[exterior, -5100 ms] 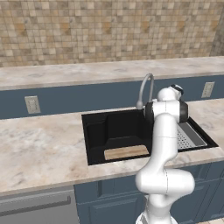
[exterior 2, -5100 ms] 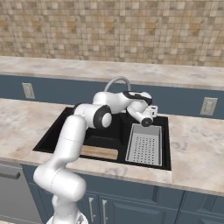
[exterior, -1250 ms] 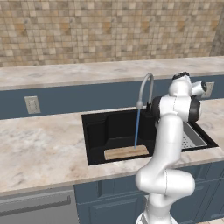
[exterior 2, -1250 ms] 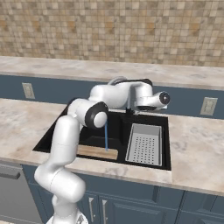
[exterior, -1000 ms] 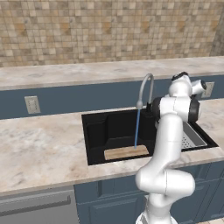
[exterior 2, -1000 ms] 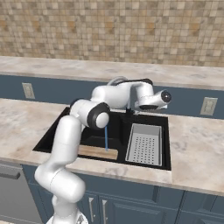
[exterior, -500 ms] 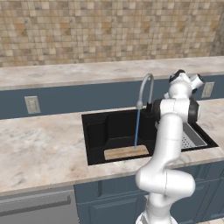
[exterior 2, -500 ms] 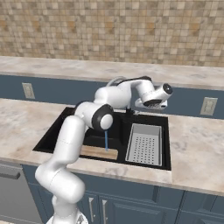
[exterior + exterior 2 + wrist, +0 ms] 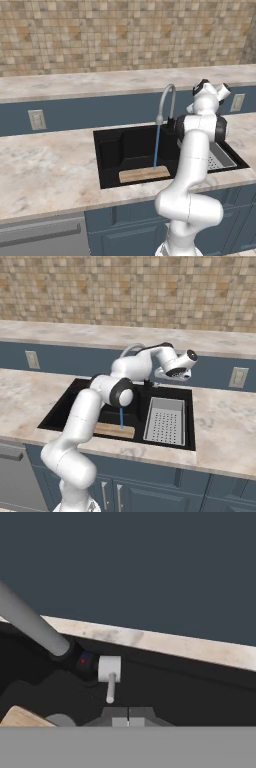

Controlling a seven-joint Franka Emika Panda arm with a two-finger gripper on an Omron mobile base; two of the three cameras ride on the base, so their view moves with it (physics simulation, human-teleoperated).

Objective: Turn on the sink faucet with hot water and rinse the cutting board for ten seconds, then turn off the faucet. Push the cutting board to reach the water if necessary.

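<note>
The board (image 9: 144, 174) is a flat light-tan wooden rectangle with pale grain, lying on the floor of the black sink (image 9: 110, 155) along its front wall, low and off to one side of the hand (image 9: 128, 719). A thin light-blue stream of water (image 9: 156, 147) drops straight from the tip of the silver gooseneck faucet (image 9: 166, 102) onto the board's end nearer the hand. The hand view gives what the base views lack: the fingertips pressed together with nothing between them, and just ahead of them the faucet's dark base with a small white knob and lever (image 9: 109, 679), close but apart. A tan corner of the board (image 9: 24, 717) shows at that view's lower left. The right base view shows the grey perforated tray (image 9: 166, 420) almost in full, lying below the hand (image 9: 169, 374) in the sink's far section; in the left base view the arm hides much of the tray (image 9: 218, 157). The board touches or nearly touches the front wall, with bare black floor behind it. The marbled desk (image 9: 45, 165) rims the sink on every side.
</note>
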